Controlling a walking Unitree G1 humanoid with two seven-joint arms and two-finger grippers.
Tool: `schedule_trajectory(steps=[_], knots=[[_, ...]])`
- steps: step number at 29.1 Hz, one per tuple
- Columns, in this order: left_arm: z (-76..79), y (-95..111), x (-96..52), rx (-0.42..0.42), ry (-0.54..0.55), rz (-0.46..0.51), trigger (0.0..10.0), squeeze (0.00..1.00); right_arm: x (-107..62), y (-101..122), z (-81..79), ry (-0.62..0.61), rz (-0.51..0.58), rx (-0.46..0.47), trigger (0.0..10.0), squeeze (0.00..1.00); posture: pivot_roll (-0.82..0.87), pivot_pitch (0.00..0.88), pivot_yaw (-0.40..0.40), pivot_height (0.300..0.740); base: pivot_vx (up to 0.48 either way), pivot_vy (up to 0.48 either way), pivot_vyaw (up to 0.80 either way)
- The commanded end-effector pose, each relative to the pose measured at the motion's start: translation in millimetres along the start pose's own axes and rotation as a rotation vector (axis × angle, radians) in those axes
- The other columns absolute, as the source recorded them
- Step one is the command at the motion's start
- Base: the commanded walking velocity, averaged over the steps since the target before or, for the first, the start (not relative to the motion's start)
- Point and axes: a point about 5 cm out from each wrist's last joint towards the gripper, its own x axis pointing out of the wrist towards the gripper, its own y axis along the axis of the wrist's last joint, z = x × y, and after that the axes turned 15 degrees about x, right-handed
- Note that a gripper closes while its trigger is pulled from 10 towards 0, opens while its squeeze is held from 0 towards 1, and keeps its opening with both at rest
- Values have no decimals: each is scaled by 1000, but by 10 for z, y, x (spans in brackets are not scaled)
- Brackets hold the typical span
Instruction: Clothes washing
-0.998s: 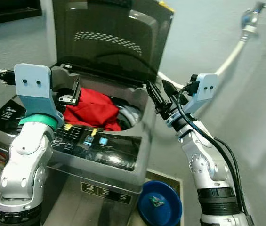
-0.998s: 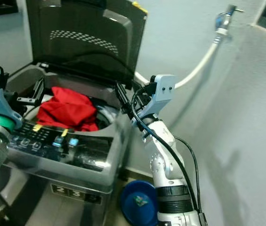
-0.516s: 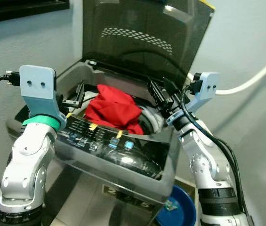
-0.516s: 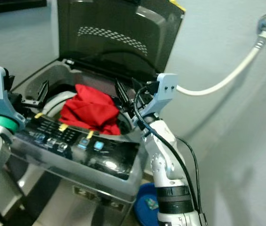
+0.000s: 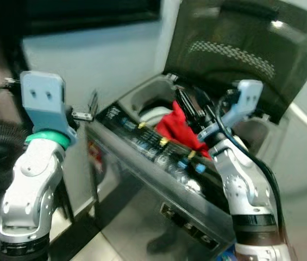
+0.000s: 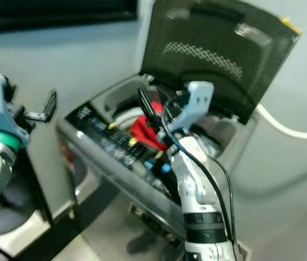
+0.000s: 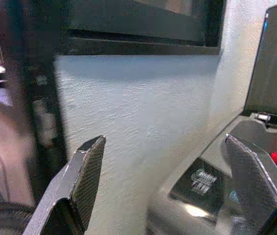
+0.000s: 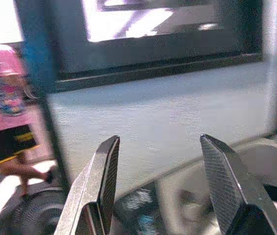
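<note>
Your left gripper (image 7: 165, 196) and right gripper (image 8: 160, 191) fingers splayed, empty; crumpled red cloth (image 5: 176, 126) in glossy grey washer (image 5: 158, 163), lid (image 5: 240, 54) up.

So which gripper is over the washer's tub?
The right gripper: it hangs above the red cloth in the open washer. The left gripper is off the washer's side, by the wall.
</note>
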Motion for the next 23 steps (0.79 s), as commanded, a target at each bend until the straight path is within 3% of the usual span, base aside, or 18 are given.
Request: schedule_trajectory(steps=[1,23], knots=[[49,-1,-10,-15,-21,-1,10000,0,-25,25,33,-9,8,0,10000,0,24,14,-86,740,0,0,800],[30,-41,-21,-14,-18,-21,10000,0,15,19,-4,20,-2,-13,10000,0,24,10,-99,740,0,0,800]])
